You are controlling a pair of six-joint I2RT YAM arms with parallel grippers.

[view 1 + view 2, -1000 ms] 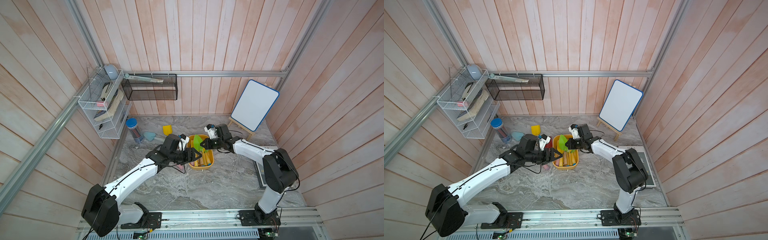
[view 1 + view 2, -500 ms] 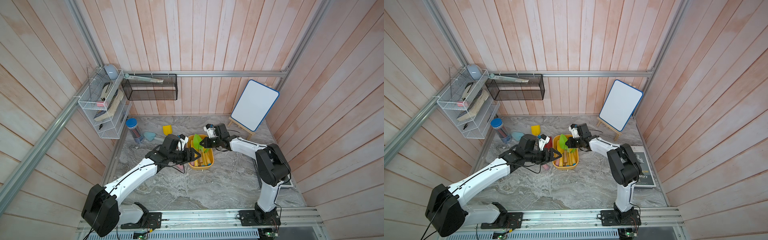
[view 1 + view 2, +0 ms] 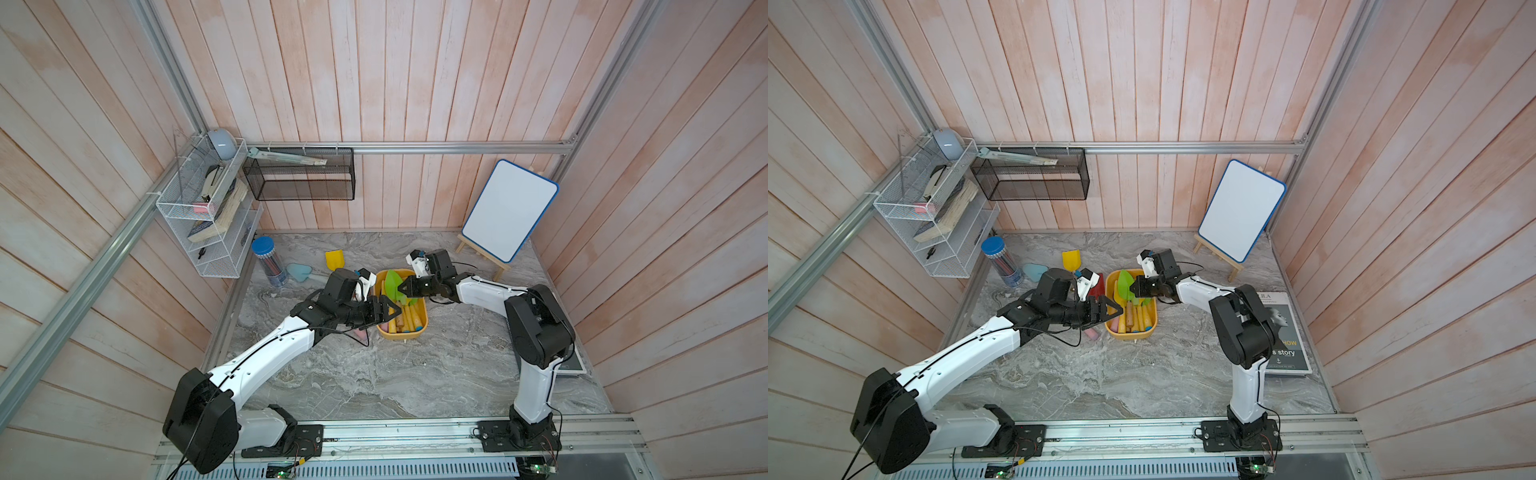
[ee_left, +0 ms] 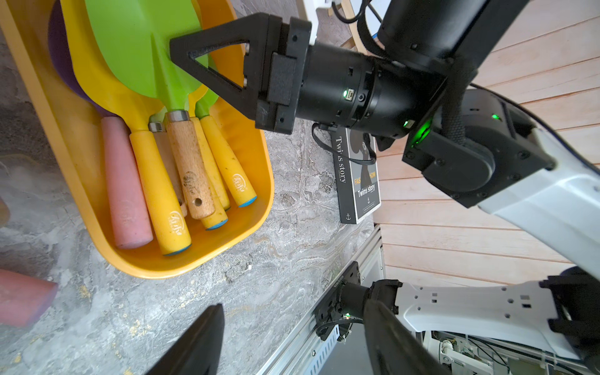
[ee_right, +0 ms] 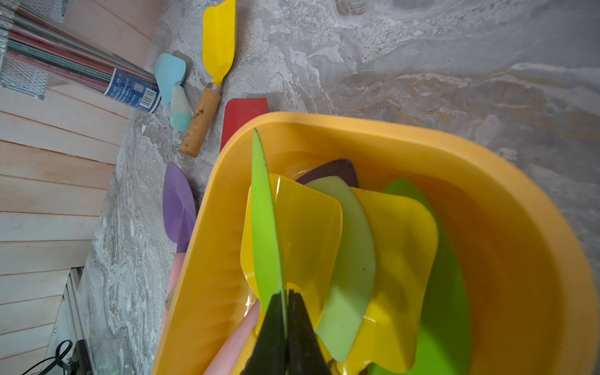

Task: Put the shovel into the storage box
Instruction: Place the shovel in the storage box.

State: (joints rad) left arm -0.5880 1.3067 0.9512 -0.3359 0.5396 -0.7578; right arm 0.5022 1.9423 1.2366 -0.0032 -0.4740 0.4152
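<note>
Lower centre: right claw (image 5: 287,293) is clenched on bright green plastic shovel (image 5: 264,227) over shallow yellow-orange plastic storage box (image 5: 357,130); left claw (image 4: 293,305) is held released.

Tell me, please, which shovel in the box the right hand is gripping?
The bright green shovel with the wooden handle, lying topmost; the right hand pinches its blade, while the others lie free.

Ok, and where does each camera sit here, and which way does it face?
Top views: high overhead, looking down on left arm, right arm, storage box.
Left wrist: on left arm, faces the box and right end effector; own open fingers show.
Right wrist: on right arm, looks into the box; right end effector grips green shovel.
All share the box.
</note>
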